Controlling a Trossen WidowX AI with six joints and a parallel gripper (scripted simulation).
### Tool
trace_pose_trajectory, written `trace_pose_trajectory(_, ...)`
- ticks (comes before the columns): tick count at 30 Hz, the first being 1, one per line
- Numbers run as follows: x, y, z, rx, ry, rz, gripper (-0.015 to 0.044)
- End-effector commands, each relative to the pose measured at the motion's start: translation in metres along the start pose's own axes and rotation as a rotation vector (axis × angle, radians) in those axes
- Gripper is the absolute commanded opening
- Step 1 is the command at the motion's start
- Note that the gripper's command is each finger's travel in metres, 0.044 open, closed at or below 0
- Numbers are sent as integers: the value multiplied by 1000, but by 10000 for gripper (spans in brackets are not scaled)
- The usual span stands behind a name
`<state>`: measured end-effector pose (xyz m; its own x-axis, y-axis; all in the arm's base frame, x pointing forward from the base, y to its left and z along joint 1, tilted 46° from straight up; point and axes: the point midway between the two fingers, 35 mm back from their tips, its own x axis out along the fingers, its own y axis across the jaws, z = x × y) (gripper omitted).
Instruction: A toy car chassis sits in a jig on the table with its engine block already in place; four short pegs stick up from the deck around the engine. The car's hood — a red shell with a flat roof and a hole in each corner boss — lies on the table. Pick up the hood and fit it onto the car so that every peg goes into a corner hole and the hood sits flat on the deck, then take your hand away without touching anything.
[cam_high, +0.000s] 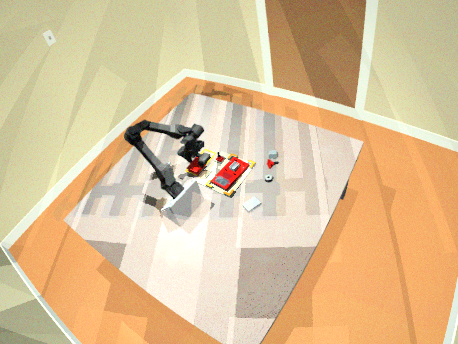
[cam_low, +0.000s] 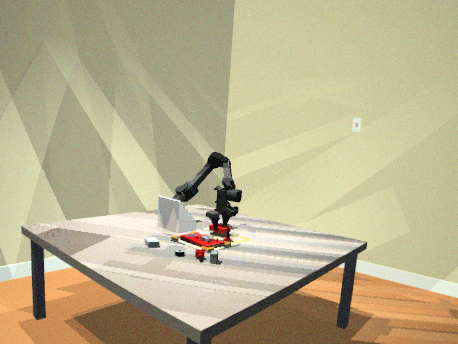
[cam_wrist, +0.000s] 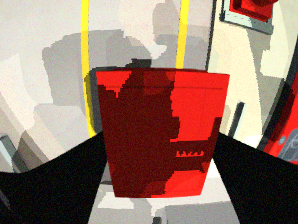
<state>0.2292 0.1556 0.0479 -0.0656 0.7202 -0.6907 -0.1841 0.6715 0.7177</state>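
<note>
The red hood (cam_high: 194, 167) (cam_low: 219, 229) (cam_wrist: 200, 102) is between the two black fingers of my gripper (cam_high: 197, 161) (cam_low: 220, 224) (cam_wrist: 160, 136), which is shut on its sides. Its flat roof faces the wrist camera. I cannot tell whether its underside touches the table. The red chassis (cam_high: 223, 179) (cam_low: 191, 238) sits in its jig with yellow corners beside the hood; its edge shows at the right of the wrist view. The grey engine block (cam_high: 234, 166) (cam_low: 206, 238) is on its deck. The pegs and the hood's corner holes are too small or hidden.
A small red part (cam_high: 220, 158) (cam_wrist: 250, 11) stands near the jig. Beyond the chassis are a grey block (cam_high: 273, 154) (cam_low: 215, 257), a red piece (cam_high: 271, 163) (cam_low: 200, 254) and a dark ring (cam_high: 268, 178). A pale block (cam_high: 252, 204) (cam_low: 152, 242) and an upright white panel (cam_high: 189, 201) (cam_low: 169, 212) also stand there.
</note>
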Motion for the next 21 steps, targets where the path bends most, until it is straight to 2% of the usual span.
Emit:
trace_pose_trajectory(1, -11, 3, 3, -15, -10, 3, 0)
trace_pose_trajectory(21, -61, 2, 3, -14, -10, 0, 0)
